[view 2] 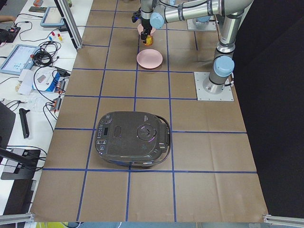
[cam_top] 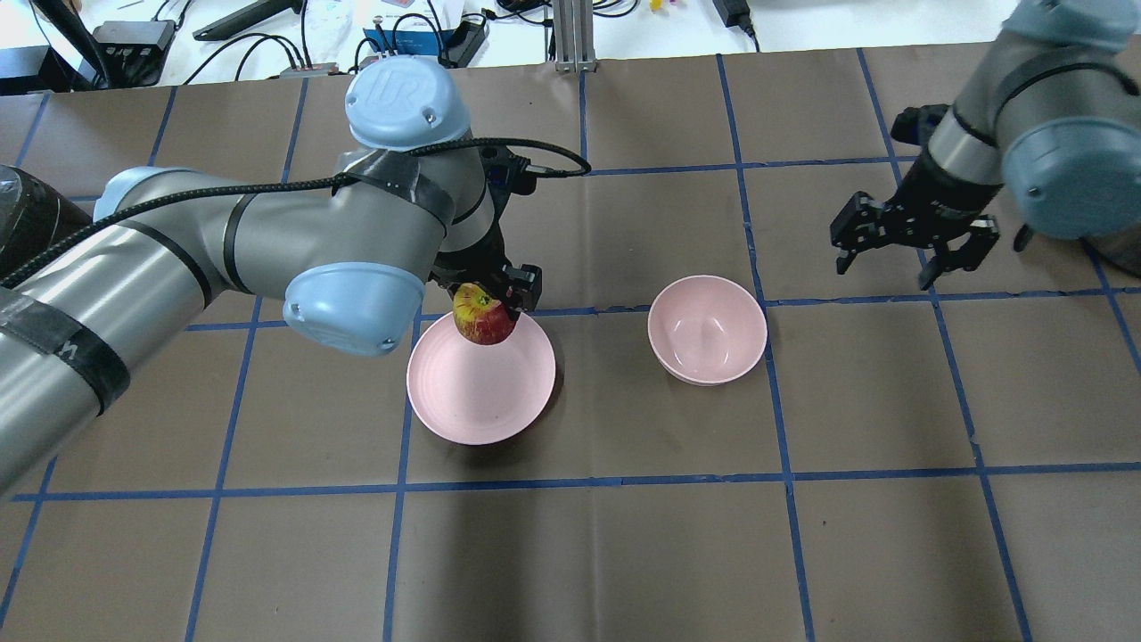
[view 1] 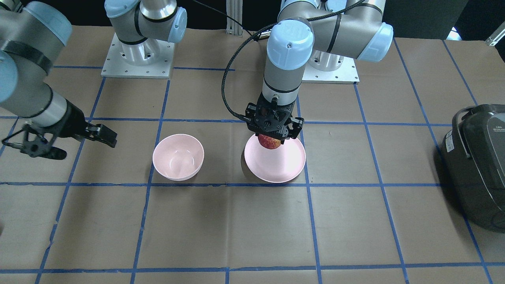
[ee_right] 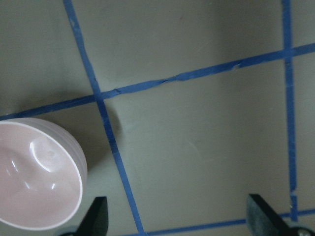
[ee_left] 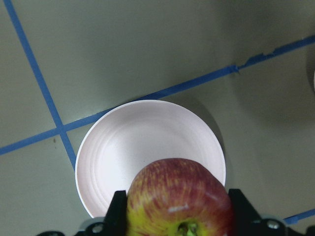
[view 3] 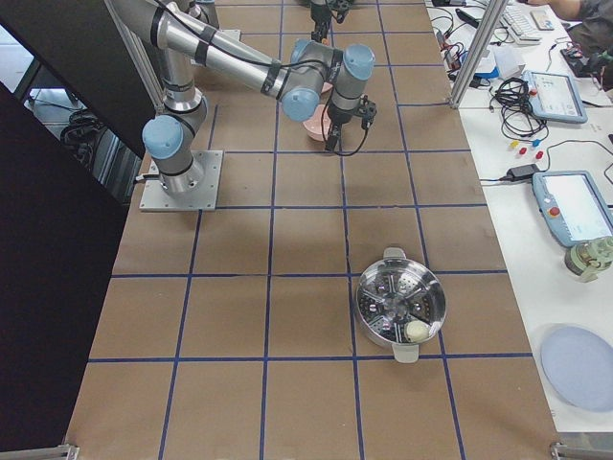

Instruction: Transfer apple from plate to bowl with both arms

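Note:
My left gripper (cam_top: 488, 301) is shut on the red apple (cam_top: 484, 319) with its yellow-green stem patch, holding it a little above the far edge of the flat pink plate (cam_top: 481, 397). The left wrist view shows the apple (ee_left: 179, 196) between the two fingers, with the plate (ee_left: 133, 142) below. The deep pink bowl (cam_top: 707, 332) stands empty to the right of the plate. My right gripper (cam_top: 884, 270) is open and empty, hovering beyond and to the right of the bowl. The right wrist view shows the bowl (ee_right: 34, 177) at its lower left.
A dark rice cooker (view 1: 477, 161) sits at the table end on my left. A steel pot with a steamer insert (view 3: 400, 305) sits toward the end on my right. The arm bases (view 1: 138, 55) are bolted at the robot's edge of the table.

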`<state>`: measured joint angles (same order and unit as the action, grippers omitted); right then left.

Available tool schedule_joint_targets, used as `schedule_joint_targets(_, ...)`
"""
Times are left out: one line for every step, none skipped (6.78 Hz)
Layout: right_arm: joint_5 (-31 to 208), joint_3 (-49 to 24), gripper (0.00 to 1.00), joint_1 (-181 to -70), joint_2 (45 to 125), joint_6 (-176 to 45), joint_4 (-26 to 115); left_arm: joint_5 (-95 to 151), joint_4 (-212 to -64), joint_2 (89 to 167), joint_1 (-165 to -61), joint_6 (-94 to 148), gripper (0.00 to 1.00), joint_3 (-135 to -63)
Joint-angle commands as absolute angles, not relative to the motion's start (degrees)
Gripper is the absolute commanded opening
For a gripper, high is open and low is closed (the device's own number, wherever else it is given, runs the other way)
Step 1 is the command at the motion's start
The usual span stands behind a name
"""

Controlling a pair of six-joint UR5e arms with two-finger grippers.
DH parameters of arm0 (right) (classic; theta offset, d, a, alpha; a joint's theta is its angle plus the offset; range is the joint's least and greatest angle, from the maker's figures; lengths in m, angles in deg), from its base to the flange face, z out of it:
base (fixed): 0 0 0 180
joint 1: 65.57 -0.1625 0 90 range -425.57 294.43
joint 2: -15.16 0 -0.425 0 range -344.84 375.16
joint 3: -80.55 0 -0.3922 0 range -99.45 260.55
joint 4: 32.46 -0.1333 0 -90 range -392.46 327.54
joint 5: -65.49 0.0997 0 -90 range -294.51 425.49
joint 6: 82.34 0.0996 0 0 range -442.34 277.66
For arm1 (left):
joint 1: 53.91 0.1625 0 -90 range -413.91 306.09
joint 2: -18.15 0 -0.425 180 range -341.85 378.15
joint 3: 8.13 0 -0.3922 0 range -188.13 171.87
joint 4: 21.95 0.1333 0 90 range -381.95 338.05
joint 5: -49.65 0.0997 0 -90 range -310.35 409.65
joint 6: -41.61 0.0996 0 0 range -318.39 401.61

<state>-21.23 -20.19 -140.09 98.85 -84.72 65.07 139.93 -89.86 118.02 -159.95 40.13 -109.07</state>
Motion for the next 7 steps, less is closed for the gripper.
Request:
schedule_joint_targets(-25.55,-12.22,1.0,-137.99,106.54,-84.81,52.76,139.3,-91.29,119.22,-162.62,17.28,0.15,-104.83)
schedule_joint_targets(-25.57,-7.47,1.0,-138.34,107.87,-84.28,48.01,137.47,-90.86,121.84,-164.2,11.87,0.13,-102.55)
schedule_joint_targets(-24.79,-5.95,1.0,-139.3,107.89,-84.19,47.09,137.54,-90.68,126.47,-166.13,9.9,0.13,-97.91)
schedule_joint_targets(-24.95,-5.5,1.0,-143.14,108.41,-84.1,47.17,137.72,-90.68,131.83,-168.67,4.57,0.13,-92.82)
schedule_joint_targets(-24.87,-6.36,1.0,-146.49,107.37,-83.75,47.95,138.07,-90.59,136.84,-171.13,-0.27,0.13,-87.89)
schedule_joint_targets(-25.47,-6.98,1.0,-146.78,107.27,-83.75,47.88,137.72,-90.59,140.55,-172.98,-7.54,0.11,-83.84)
schedule_joint_targets(-25.65,-7.34,1.0,-146.7,107.01,-84.01,47.87,137.46,-90.59,142.24,-174.74,-14.4,0.1,-83.02)
